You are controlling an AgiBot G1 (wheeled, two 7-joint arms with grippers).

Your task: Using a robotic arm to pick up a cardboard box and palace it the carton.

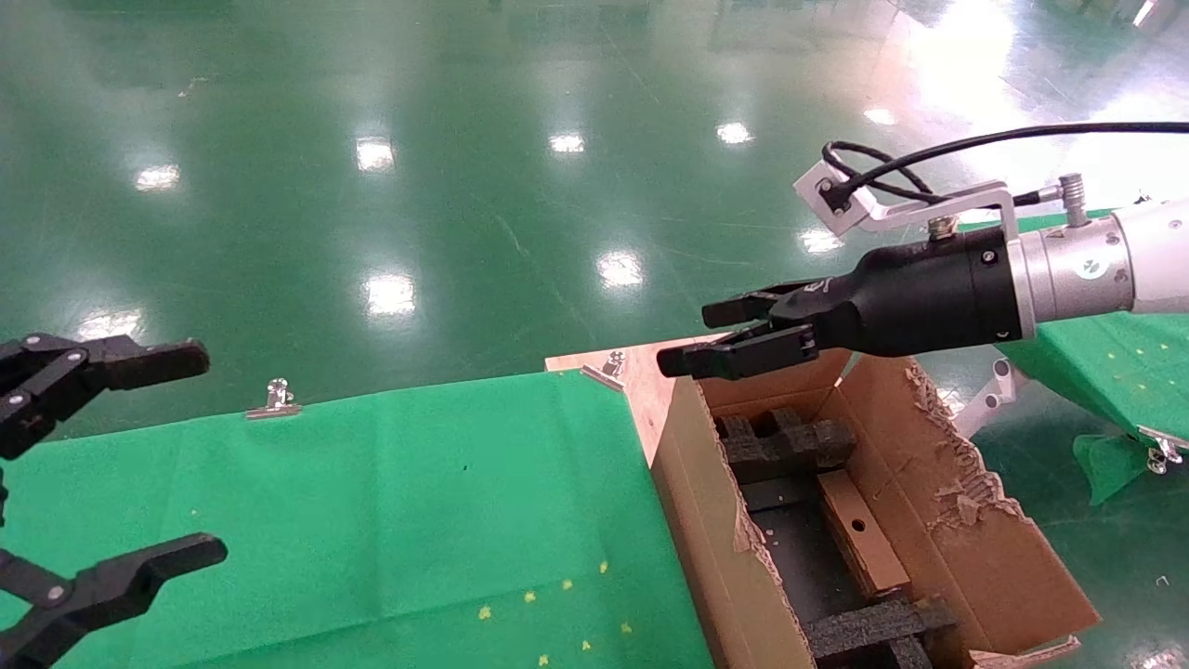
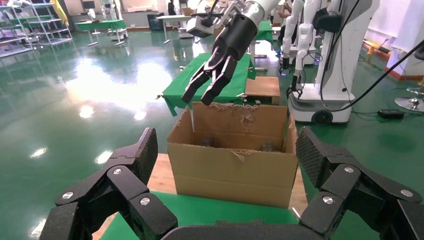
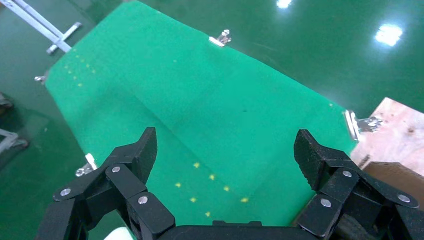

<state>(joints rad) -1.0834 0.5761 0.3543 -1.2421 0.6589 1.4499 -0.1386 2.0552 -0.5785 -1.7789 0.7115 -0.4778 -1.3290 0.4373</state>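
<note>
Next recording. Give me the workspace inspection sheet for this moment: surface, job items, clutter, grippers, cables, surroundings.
Surface: green cloth table, held by metal clips.
Job's things: carton on the table's right end, flaps torn, black foam inserts inside; cardboard box lies inside it.
Clutter: nothing seen.
Grippers: right gripper above the carton's far end, open, empty; left gripper open, empty, at the table's left edge.
Cables: black cable looped over the right wrist.
Surroundings: glossy green floor; other robots and tables beyond.

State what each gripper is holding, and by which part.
Nothing is held. The right gripper hangs open and empty above the carton; the cardboard box lies inside it. The left gripper is open, empty.
</note>
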